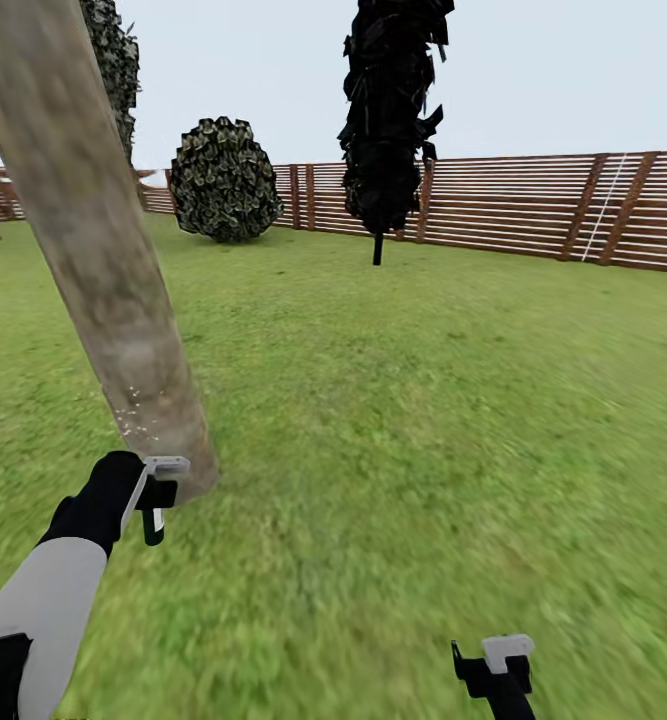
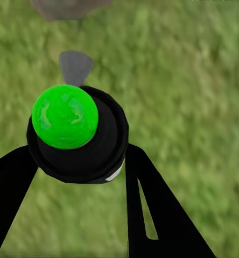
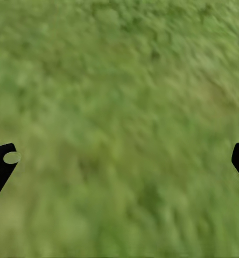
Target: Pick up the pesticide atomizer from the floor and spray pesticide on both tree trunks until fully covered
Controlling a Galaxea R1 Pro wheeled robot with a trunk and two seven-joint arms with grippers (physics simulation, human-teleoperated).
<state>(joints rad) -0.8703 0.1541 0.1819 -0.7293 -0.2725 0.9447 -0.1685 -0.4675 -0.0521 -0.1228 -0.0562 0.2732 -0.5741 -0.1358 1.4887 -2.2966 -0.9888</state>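
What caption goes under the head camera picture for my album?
Left gripper holds the pesticide atomizer beside a leaning tree trunk flecked with white specks.

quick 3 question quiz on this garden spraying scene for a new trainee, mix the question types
1. True or false: tiny white specks sit on the lower part of the thick beige-grey tree trunk.
2. The left end effector is shut on: A) nothing B) the black atomizer with a bright green round top C) a fence post.
3. Fill in: the right end effector is open over green ____.

Key: 1 true; 2 B; 3 grass
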